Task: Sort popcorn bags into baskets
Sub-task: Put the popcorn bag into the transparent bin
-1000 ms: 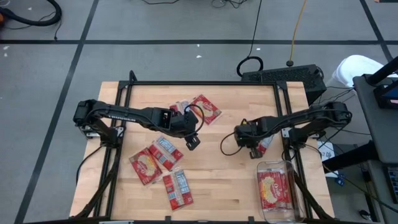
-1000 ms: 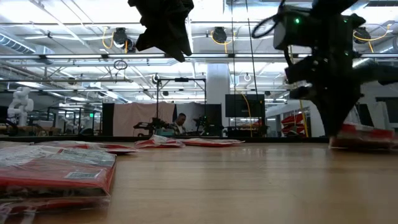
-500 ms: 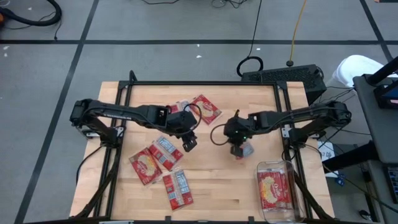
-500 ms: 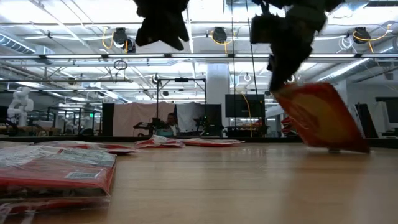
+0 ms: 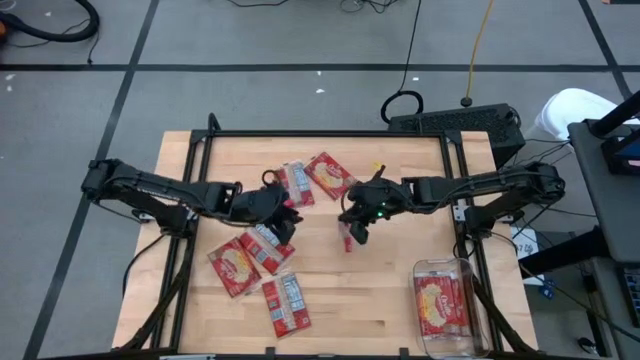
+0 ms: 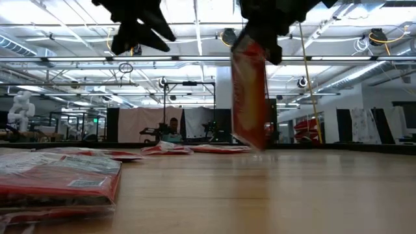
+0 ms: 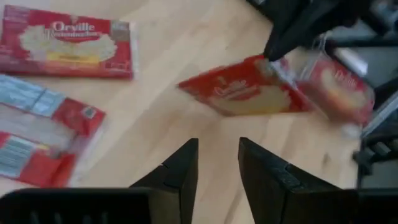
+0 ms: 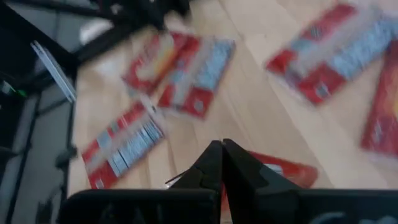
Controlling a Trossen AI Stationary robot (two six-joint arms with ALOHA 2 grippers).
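My right gripper (image 5: 353,230) is over the table's middle, shut on a red popcorn bag (image 6: 250,97) that hangs below it. My left gripper (image 5: 286,222) hovers open to its left, above loose bags, with nothing between its fingers (image 7: 217,165). Several more popcorn bags lie flat on the wood: two at the far middle (image 5: 328,175), two overlapping at the left (image 5: 268,245), and one near the front (image 5: 286,303). The clear basket (image 5: 470,300) stands at the near right corner with a bag lying in it. My right gripper pinches the bag's upper edge (image 7: 272,61) between its two shut fingers. They come slanting down from the table's right side. The bag hangs upright below the fingers, its picture face toward my left gripper, and its lower end (image 6: 259,144) is clear of the table.
The black frame rails (image 5: 300,134) run along the table's edges. Bare wood (image 5: 380,290) lies between the held bag and the basket. A black box with cables (image 5: 455,120) sits beyond the far right corner.
My right gripper has lifted a bag off the table by the right rail, carried it up and toward the table's middle, and rolled its wrist. The bag, first flat and then tilted, now hangs upright. My left gripper has drawn back toward the table's left.
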